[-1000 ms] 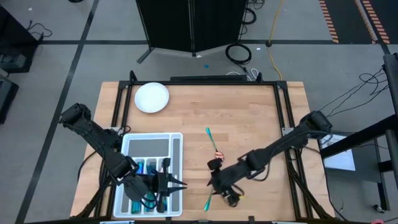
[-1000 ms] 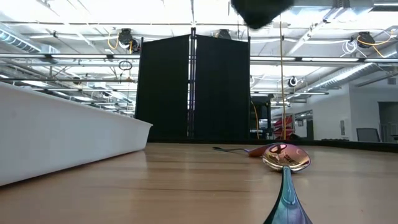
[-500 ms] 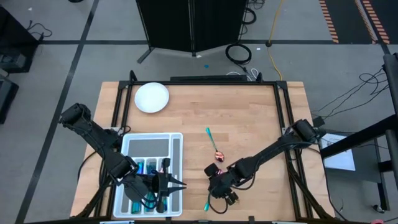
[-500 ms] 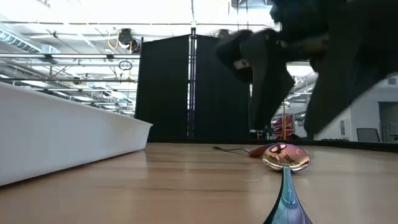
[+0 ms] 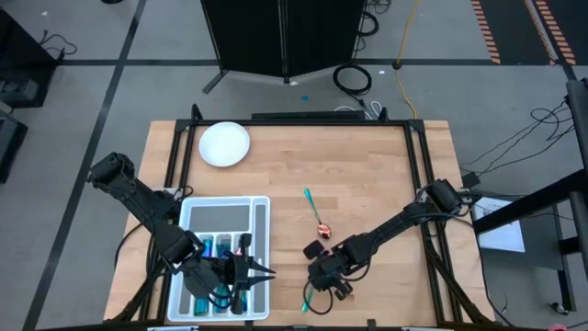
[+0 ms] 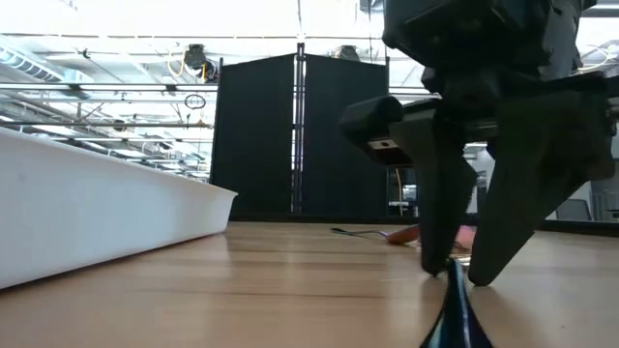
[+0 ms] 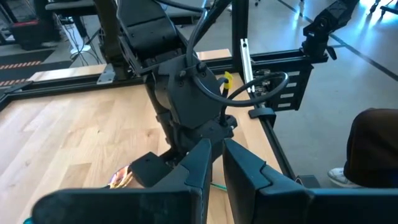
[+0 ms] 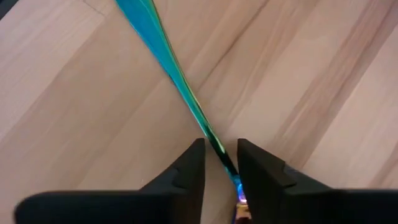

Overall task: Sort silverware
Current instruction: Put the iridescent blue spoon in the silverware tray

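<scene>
two fingers of the right gripper (image 8: 221, 165) straddle a teal spoon handle (image 8: 163, 68), narrowly parted; left gripper (image 5: 260, 273) narrow over the tray (image 5: 261, 213).

We observe a teal-handled spoon (image 8: 177, 81) on the light wood-grain table (image 5: 367, 175), and a second teal spoon (image 5: 313, 210) with a pink-red bowl. We note a white plate (image 5: 224, 144), a translucent white tray (image 5: 261, 244) and black arms.
</scene>
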Action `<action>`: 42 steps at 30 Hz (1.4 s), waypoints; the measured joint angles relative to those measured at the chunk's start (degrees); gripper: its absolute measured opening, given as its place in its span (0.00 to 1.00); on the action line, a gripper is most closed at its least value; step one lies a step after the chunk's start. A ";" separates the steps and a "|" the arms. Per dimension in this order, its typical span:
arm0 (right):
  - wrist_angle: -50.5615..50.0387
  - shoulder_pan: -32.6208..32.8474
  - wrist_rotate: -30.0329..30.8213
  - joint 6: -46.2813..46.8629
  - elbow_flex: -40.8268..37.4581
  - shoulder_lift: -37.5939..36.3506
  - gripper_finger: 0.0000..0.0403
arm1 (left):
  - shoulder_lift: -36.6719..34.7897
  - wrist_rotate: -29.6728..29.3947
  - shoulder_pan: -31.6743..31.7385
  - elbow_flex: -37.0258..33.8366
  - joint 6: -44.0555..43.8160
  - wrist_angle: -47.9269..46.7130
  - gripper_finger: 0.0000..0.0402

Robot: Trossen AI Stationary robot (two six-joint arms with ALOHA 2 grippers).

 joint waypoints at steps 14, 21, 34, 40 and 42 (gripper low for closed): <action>-4.02 0.87 0.58 3.73 -0.03 -0.88 0.01 | 0.00 0.00 -0.01 0.00 -3.01 -0.09 0.11; -12.14 3.93 7.57 10.23 0.38 -6.50 0.00 | 0.00 -0.81 0.85 0.00 -8.66 -0.01 0.11; -26.27 7.25 10.78 19.43 12.13 -10.69 0.00 | 1.47 10.62 7.89 0.02 -16.93 4.48 0.12; -25.08 8.19 10.83 16.28 14.02 -10.73 0.00 | 7.03 24.13 12.78 0.04 -22.98 9.28 0.26; -24.64 8.67 11.80 15.00 14.02 -10.73 0.00 | 8.48 25.98 14.39 0.04 -25.90 8.88 0.32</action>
